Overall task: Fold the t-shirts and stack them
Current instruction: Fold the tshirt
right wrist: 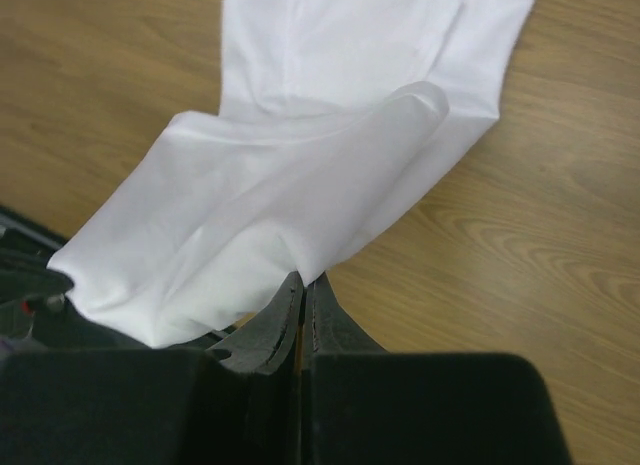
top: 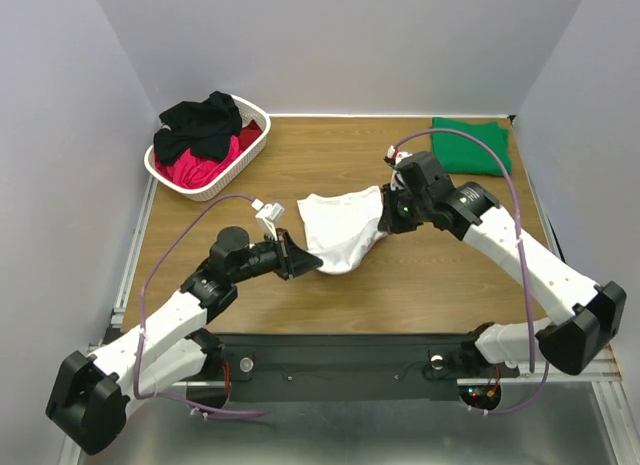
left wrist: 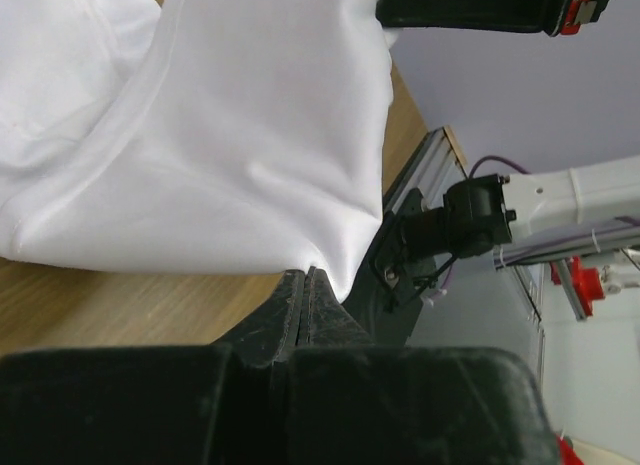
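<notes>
Fold underway: left gripper (top: pixel 300 260) and right gripper (top: pixel 388 213) clamp white shirt (top: pixel 340 235) between them. Green shirt (top: pixel 470 145) beyond right gripper seems folded; black shirt (top: pixel 200 125) and red shirt (top: pixel 200 170) lie in basket (top: pixel 255 120).

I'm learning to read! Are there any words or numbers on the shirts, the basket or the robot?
None can be read anywhere.
white t-shirt: plain, no print.
green t-shirt: plain.
black t-shirt and pink t-shirt in the basket: no print shows.
left arm and right arm: no readable label.
</notes>
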Controlling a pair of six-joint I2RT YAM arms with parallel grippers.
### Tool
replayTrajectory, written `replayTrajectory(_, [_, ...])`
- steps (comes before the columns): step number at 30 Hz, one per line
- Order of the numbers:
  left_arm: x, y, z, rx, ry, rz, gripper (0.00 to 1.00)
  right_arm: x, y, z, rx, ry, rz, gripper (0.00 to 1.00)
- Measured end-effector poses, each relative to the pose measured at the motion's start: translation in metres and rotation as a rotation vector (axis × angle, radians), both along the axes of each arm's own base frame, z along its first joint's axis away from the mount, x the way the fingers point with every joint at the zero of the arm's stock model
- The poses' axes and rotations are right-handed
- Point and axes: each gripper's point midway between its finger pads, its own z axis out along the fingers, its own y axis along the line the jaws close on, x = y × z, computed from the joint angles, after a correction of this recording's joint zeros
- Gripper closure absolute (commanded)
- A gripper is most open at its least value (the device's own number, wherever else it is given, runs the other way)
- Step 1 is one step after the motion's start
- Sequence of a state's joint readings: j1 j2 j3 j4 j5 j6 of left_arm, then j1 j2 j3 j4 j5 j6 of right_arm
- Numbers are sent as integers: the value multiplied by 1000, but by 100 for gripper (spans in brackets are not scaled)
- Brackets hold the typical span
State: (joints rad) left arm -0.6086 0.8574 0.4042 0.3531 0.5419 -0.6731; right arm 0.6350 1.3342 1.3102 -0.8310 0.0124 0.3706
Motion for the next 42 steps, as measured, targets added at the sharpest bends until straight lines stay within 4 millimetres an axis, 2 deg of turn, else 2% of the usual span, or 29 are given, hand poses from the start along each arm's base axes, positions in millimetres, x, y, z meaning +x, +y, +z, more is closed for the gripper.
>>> replayTrajectory(4, [-15, 4, 10, 9, -28, -51, 100, -35, 7, 8, 80, 46, 132, 100])
replayTrajectory(9, [-28, 10, 17, 22, -52, -86, 100, -70, 4, 3, 95, 125, 227, 100])
replayTrajectory(15, [-47, 13, 20, 14, -32, -145, 100, -102, 0, 7, 127, 180, 308, 100])
replayTrajectory(20, [-60, 17, 38, -37, -71, -158, 100, -116, -5, 16, 147, 174, 324, 100])
replayTrajectory(23, [-56, 18, 41, -49, -60, -127, 100, -112, -8, 20, 139, 154, 300, 100])
replayTrajectory(27, [-40, 12, 46, -80, -45, -74, 100, -93, -10, 28, 107, 93, 239, 100])
replayTrajectory(30, [-26, 6, 37, -79, -13, -41, 100, -77, -11, 25, 72, 65, 196, 100])
replayTrajectory(35, [-9, 2, 9, -33, 60, 15, 100, -49, -10, -2, -26, 78, 133, 100])
replayTrajectory(39, [-1, 1, 4, -31, 61, 47, 100, -28, -10, -35, -127, 121, 96, 100])
replayTrajectory(42, [5, 1, -2, -32, 71, 74, 100, -17, -13, -48, -172, 127, 77, 99])
